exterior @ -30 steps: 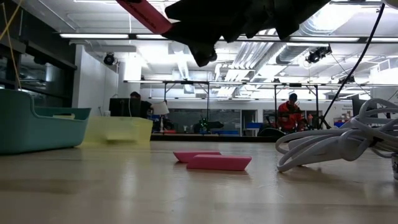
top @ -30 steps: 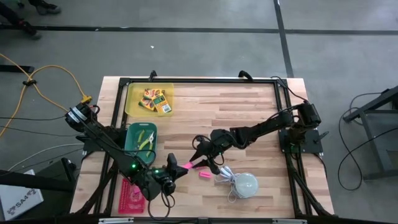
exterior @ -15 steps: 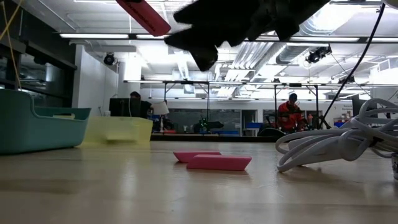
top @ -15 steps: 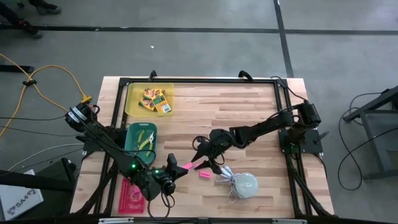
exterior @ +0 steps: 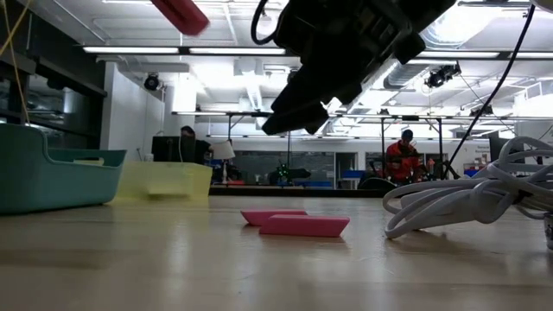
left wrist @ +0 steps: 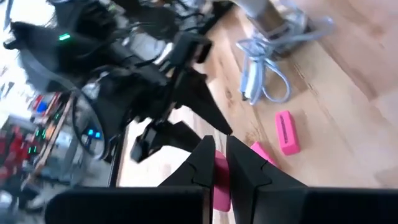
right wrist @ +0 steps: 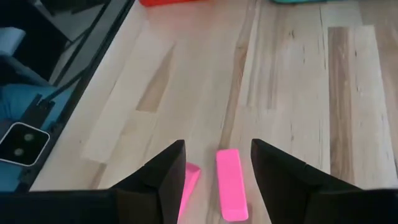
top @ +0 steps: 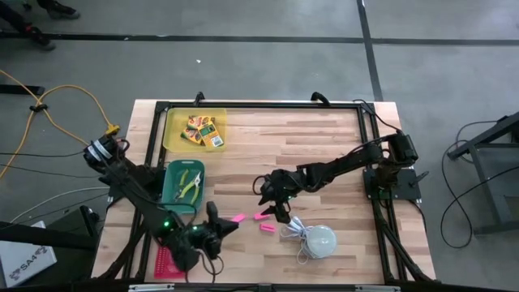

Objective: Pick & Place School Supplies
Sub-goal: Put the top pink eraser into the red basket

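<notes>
My left gripper [top: 222, 226] hovers near the table's front, shut on a pink eraser [top: 238, 217], which appears high in the low view [exterior: 180, 13]. Two more pink erasers [top: 261, 215] [top: 267, 227] lie flat on the wood. My right gripper [top: 272, 203] stands open above them, tipped downward; in its wrist view one eraser [right wrist: 230, 183] lies between the lines of its fingers and the other eraser [right wrist: 188, 178] is beside one finger. The lime-handled pliers [top: 189, 182] lie in the teal bin [top: 172, 195]. The yellow-and-green boxes [top: 201, 130] rest in the yellow tray [top: 172, 134]. My left gripper pinches one end of the pink eraser [left wrist: 218, 179] between its two fingers. The fingers come nearly level from the table's near-left side. The eraser's free end [top: 241, 216] sticks out past the fingertips toward my right gripper, lifted clear of the table.
A white dome [top: 319, 240] with a coiled white cord [top: 293, 231] sits just right of the loose erasers. A red tray [top: 169, 261] lies at the near-left corner. A black frame [top: 259, 105] runs round the tabletop. Bare wood spreads across the table's middle and far right.
My left gripper has barely moved and has turned only a little, still holding the pink eraser; the eraser stays lifted. My right gripper has tipped downward and sunk toward the two erasers on the table.
</notes>
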Controlling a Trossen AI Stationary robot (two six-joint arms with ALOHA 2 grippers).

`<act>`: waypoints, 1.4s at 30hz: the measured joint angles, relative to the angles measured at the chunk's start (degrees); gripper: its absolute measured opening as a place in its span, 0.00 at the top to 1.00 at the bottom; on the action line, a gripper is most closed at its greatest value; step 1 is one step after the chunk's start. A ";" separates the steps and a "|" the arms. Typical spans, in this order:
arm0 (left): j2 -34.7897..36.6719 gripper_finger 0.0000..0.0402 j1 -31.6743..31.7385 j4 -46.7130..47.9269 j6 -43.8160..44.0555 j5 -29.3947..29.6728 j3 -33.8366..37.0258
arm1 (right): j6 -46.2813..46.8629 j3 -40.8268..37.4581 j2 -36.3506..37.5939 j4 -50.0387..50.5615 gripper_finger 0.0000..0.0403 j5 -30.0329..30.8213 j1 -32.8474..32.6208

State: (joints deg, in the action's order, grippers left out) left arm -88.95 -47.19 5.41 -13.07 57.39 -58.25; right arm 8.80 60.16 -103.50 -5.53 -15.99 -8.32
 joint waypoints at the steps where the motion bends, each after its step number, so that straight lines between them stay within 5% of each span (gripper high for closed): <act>1: 0.01 0.96 -0.82 0.03 2.22 1.54 -0.09 | 0.48 0.00 0.00 0.20 0.57 0.00 -0.04; 6: 0.50 0.96 -5.59 0.97 18.18 7.30 -0.38 | 1.98 0.00 0.00 1.92 0.57 0.02 -0.04; 11: 2.73 0.96 -9.52 9.11 37.75 6.67 -0.46 | 2.01 0.00 0.00 2.28 0.57 0.02 -0.04; 14: 4.95 0.96 -10.97 18.54 52.51 -0.27 -0.47 | 2.16 0.00 0.00 2.32 0.57 0.00 -0.04; 20: 6.80 0.96 -11.05 36.68 83.36 -23.63 -0.54 | 2.15 0.00 0.00 2.28 0.57 0.90 -0.09; 24: 7.06 0.96 -12.20 33.77 84.28 -32.18 -0.54 | 2.14 0.00 0.00 1.97 0.57 1.05 -0.09; 29: 8.61 0.96 -14.59 28.54 84.56 -32.75 -0.55 | 2.14 0.00 0.00 1.84 0.57 1.27 -0.09; 42: 8.16 0.96 -22.04 36.06 99.92 -34.77 -0.34 | 3.64 0.00 -0.02 1.65 0.57 1.31 -0.31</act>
State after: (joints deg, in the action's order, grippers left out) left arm -80.79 -69.23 41.47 86.85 22.62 -58.58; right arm 12.45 60.16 -103.53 -3.88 -14.68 -8.62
